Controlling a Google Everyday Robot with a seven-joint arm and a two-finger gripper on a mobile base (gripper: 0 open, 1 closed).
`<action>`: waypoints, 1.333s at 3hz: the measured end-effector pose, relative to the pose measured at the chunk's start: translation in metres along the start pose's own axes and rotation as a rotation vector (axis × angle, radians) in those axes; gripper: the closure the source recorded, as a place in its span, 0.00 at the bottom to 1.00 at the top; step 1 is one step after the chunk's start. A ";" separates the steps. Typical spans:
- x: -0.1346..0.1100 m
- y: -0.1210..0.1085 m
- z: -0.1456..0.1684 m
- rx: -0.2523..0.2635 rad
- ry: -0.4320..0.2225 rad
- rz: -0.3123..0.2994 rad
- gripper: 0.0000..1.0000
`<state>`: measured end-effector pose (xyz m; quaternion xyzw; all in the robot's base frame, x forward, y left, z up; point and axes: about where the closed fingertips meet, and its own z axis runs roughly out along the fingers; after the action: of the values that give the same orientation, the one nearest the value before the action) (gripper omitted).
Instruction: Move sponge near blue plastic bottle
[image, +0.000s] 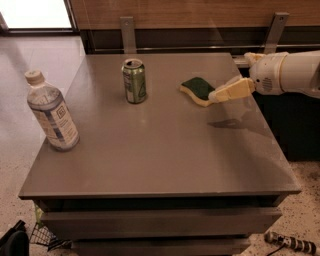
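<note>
The sponge (196, 90), dark green on top with pale yellow foam below, lies flat on the grey table (160, 150) at the back right. The blue plastic bottle (51, 112), with a cream cap and a white-and-blue label, stands upright near the table's left edge. My gripper (216, 95) reaches in from the right on a white arm, its cream fingers pointing left above the sponge's right end, still several centimetres clear of it.
A green soda can (134, 81) stands upright at the back middle, between the sponge and the bottle. A wooden wall with metal brackets runs behind the table. Tiled floor lies to the left, and a dark cabinet to the right.
</note>
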<state>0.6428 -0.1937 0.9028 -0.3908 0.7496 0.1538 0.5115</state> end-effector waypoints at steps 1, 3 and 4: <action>0.019 -0.001 0.026 -0.018 -0.024 0.025 0.00; 0.044 -0.003 0.059 -0.032 -0.065 0.062 0.00; 0.051 0.001 0.076 -0.057 -0.079 0.079 0.00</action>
<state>0.6828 -0.1669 0.8243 -0.3688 0.7392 0.2105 0.5227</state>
